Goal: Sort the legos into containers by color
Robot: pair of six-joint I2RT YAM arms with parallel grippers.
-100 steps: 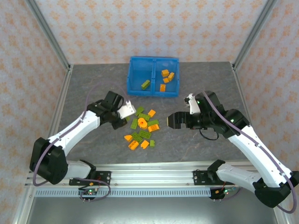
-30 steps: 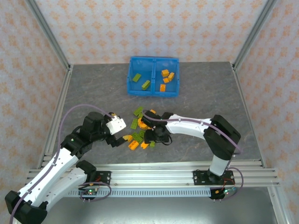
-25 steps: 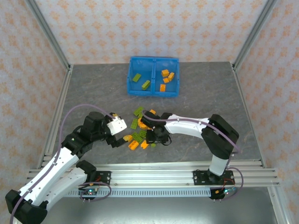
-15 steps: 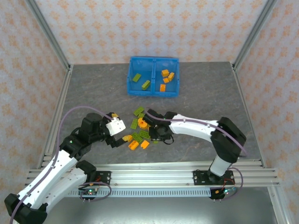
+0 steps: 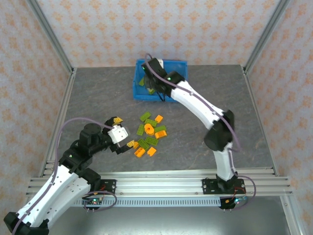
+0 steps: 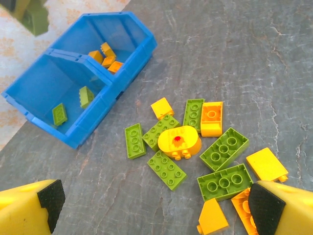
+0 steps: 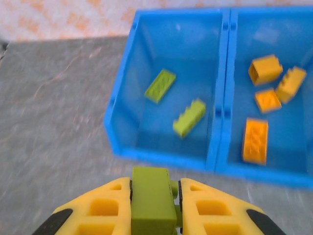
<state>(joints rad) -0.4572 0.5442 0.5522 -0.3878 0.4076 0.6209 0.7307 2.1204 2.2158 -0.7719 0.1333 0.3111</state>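
I am watching the right arm, which a second ago was down in the loose pile [image 5: 149, 134], now stretching far across the bench [image 5: 98, 98] to the blue bin [image 7: 120, 132]. The right tool [image 7: 155, 188] is clamped together on a green brick [image 7: 151, 205], which is sitting upright between the yellow fingers. From the wrist camera it is lining up with the left compartment [image 7: 146, 54], where two green bricks are already lying. The orange ones are keeping to the right compartment [image 7: 288, 44] past the central wall. So the pick has worked and I am judging this to be the carry-and-drop part of the cycle. The brick is heading for the correct side, and the tool only needs to clear the near wall before letting go. Meanwhile the left tool [image 6: 157, 205] is hanging high above the bench off the left side of the pile with its fingers spread wide apart and holding nothing. It has drawn back a little toward its own base. A mix of green and orange bricks, plus the round orange piece [image 6: 179, 142], is still waiting on the bench, so plenty of sorting is remaining.
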